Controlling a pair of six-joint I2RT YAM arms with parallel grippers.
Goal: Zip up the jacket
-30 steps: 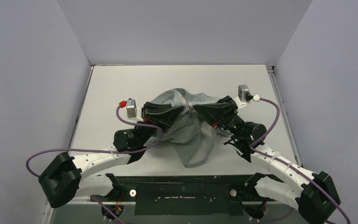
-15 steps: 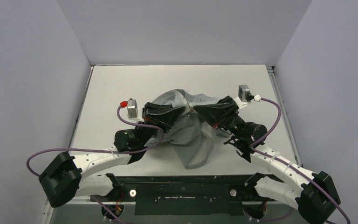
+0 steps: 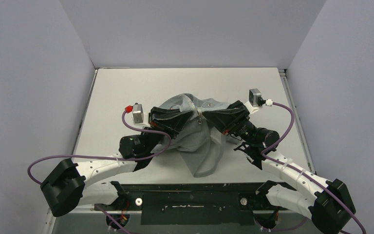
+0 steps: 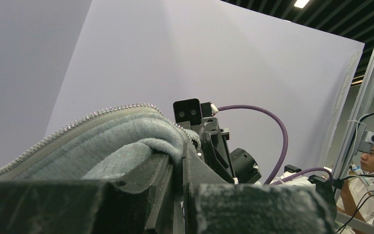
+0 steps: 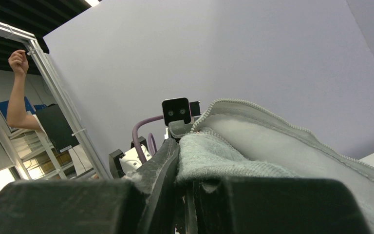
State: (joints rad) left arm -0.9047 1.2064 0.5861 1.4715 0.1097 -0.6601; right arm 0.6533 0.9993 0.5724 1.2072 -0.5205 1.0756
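Note:
The grey jacket (image 3: 203, 146) hangs bunched at the table's middle, lifted between both arms. My left gripper (image 3: 193, 116) and right gripper (image 3: 207, 116) meet tip to tip at its top edge. In the left wrist view my left gripper (image 4: 182, 148) is shut on a fold of the jacket (image 4: 102, 146), with the zipper teeth (image 4: 102, 111) arching above it. In the right wrist view my right gripper (image 5: 177, 144) is shut on the jacket (image 5: 253, 141), whose other zipper edge (image 5: 253, 105) curves away to the right. The zipper's slider hangs just below the two tips.
The white table (image 3: 126, 87) is walled at the back and on both sides. Purple cables (image 3: 97, 157) loop from each wrist. The jacket's lower part drapes toward the near edge (image 3: 204, 170). A person (image 4: 370, 156) sits beyond the cell.
The right gripper has held still, and the two tips still meet. The jacket and left arm have barely shifted.

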